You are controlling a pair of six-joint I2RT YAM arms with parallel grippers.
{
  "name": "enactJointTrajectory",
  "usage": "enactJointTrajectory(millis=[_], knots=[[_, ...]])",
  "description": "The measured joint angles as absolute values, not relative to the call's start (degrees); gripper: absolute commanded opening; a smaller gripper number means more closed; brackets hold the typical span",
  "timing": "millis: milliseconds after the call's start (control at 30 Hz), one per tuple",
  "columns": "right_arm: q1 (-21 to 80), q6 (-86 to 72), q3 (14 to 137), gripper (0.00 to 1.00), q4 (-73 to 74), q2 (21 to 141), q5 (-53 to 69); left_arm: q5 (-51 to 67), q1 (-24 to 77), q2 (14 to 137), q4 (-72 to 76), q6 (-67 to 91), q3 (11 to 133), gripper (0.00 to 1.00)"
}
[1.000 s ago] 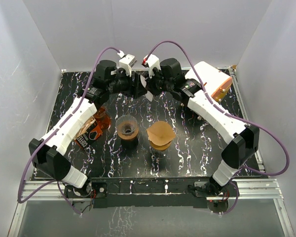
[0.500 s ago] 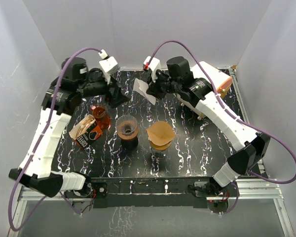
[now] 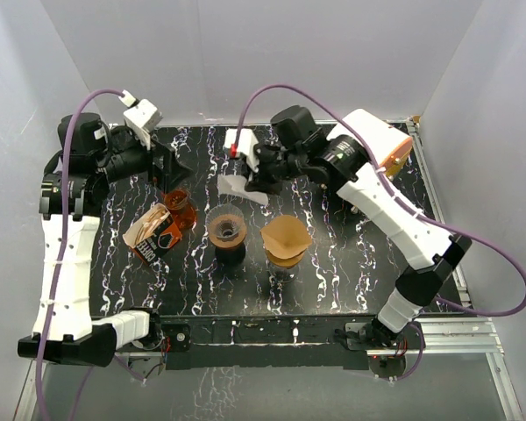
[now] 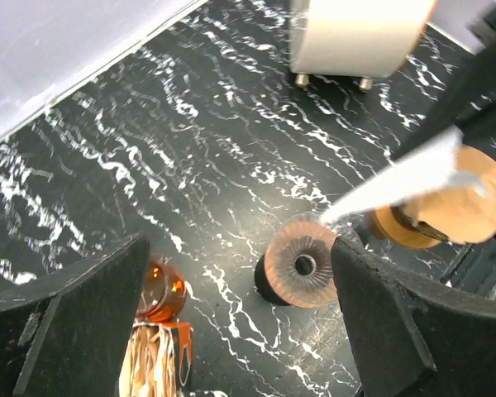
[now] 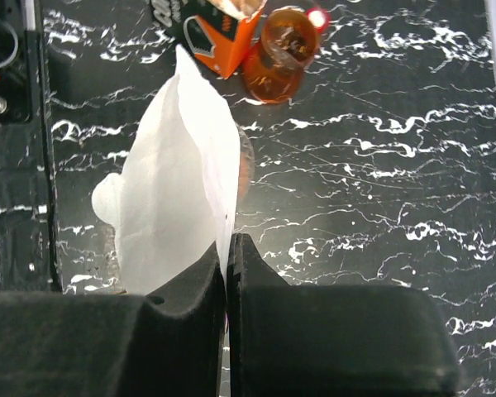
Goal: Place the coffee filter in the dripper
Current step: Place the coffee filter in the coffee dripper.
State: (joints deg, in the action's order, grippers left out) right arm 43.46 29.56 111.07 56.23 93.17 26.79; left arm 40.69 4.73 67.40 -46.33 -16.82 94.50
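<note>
A white paper coffee filter (image 3: 235,186) hangs pinched by its edge in my right gripper (image 3: 256,175), which is shut on it, just above and behind the dripper. The dripper (image 3: 226,228) is a ribbed brown cone on a black base at the table's middle, empty inside (image 4: 302,263). In the right wrist view the filter (image 5: 178,190) fans out from the closed fingertips of the right gripper (image 5: 228,241) and hides most of the dripper. My left gripper (image 3: 168,162) is open and empty, raised at the back left. In its own view the left gripper (image 4: 240,260) has wide-spread fingers.
A second cone lined with brown paper (image 3: 285,239) stands right of the dripper. An orange glass (image 3: 181,207) and an orange carton (image 3: 154,233) sit to its left. A white and orange appliance (image 3: 381,145) is at the back right. White walls enclose the table.
My left arm has swung away to the back left and its gripper has opened wider. My right gripper has carried the filter left and toward the front, nearer the dripper.
</note>
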Motion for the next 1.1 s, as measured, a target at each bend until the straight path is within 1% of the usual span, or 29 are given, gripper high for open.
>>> enactJointTrajectory(millis=[167, 300, 467, 600, 767, 1000, 1100], knots=[[47.7, 33.7, 115.7, 0.00, 61.9, 97.4, 24.5, 38.3, -0.3, 68.7, -43.4, -11.5, 92.8, 0.90], [49.1, 36.2, 118.1, 0.00, 65.8, 100.6, 22.8, 36.2, -3.0, 68.8, -40.5, -8.0, 89.7, 0.91], [50.6, 38.2, 121.7, 0.00, 69.4, 105.8, 20.6, 35.1, -3.8, 68.6, -38.8, -6.0, 88.1, 0.91], [51.9, 39.2, 121.8, 0.00, 71.0, 108.3, 19.2, 35.1, -4.0, 68.1, -37.7, -5.3, 87.3, 0.91], [53.3, 39.7, 123.0, 0.08, 72.5, 110.2, 17.4, 35.4, -4.0, 67.5, -36.6, -4.8, 85.9, 0.91], [54.1, 39.4, 123.3, 0.24, 72.7, 110.5, 16.1, 36.8, -4.0, 67.4, -35.9, -4.4, 83.4, 0.92], [54.1, 38.9, 123.4, 0.30, 72.4, 110.7, 16.0, 37.0, -4.0, 67.4, -35.9, -4.4, 82.4, 0.92]])
